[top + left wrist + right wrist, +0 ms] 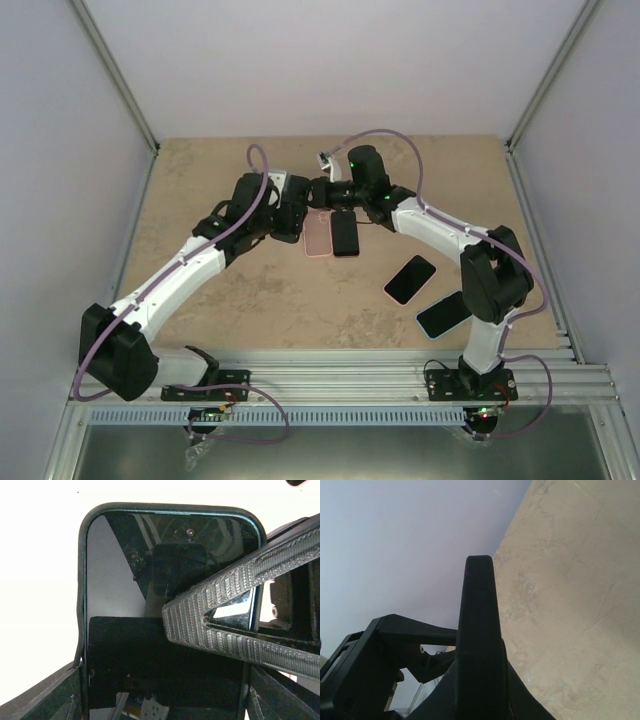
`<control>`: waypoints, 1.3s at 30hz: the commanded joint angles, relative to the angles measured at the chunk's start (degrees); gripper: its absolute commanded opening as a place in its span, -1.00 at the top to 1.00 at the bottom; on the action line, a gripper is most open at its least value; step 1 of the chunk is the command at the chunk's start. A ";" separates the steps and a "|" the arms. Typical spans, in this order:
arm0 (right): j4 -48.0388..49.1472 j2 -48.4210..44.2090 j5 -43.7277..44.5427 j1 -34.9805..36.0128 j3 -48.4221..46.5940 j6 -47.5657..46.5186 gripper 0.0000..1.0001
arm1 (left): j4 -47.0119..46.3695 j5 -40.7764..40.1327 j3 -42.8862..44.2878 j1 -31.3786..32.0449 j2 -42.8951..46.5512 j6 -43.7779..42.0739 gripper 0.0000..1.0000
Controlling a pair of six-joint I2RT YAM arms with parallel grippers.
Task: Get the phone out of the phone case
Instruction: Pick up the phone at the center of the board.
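My left claw (296,216) pinches the phone case (82,580) across its width, upper centre of the top view, my right claw (479,585) pressed together over the stiff, slick phone (120,590); I'd pry at the softer rim's corner.

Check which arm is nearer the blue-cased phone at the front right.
Right. The right arm has its elbow just to the right of the blue-cased phone; the left arm stretches up the left side, well away from it.

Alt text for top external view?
The left arm and right arm meet above a pink case and black phone set side by side. Right of them, on the tan table, lie a second black phone and a blue-rimmed phone.
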State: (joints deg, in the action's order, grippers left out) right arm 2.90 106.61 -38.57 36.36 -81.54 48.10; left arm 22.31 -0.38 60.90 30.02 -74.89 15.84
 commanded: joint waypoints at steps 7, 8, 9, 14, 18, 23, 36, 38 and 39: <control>6.28 -6.40 -2.60 -4.05 4.65 1.81 0.99 | 1.04 8.32 7.10 0.45 -0.87 -4.99 -0.43; 7.38 -7.06 -3.07 -4.67 5.23 1.89 0.99 | 2.42 9.88 8.20 0.47 -1.44 -5.54 -0.58; 8.53 -7.64 -3.62 -5.32 5.85 2.06 0.99 | 3.77 11.22 9.49 0.48 -1.94 -5.86 -0.69; 14.32 -10.77 -7.27 -8.71 8.95 3.69 0.99 | 8.54 17.78 14.63 0.43 -3.76 -7.03 -0.98; 13.54 -13.43 -8.91 -11.45 9.77 1.86 0.99 | 8.94 22.47 16.35 0.47 -2.52 -8.97 -0.99; 12.25 -16.57 -11.48 -16.42 9.69 0.60 0.99 | 9.81 25.17 18.37 0.42 -1.86 -11.81 -0.99; 28.56 -23.33 -34.13 -23.09 12.90 3.52 0.99 | 9.85 52.86 22.17 -4.66 -1.62 -14.98 -0.98; 32.79 -24.54 -35.81 -23.09 14.40 5.43 0.99 | 9.30 53.23 21.18 -5.34 -1.00 -14.89 -0.97; 34.27 -25.36 -36.02 -23.09 15.20 6.02 0.99 | 8.56 53.81 20.39 -5.76 -0.58 -14.57 -0.95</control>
State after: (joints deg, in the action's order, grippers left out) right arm 25.93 85.12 -67.94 13.30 -67.92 50.96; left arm 32.64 47.00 81.91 25.43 -77.52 2.11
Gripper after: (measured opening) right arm 0.112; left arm 0.987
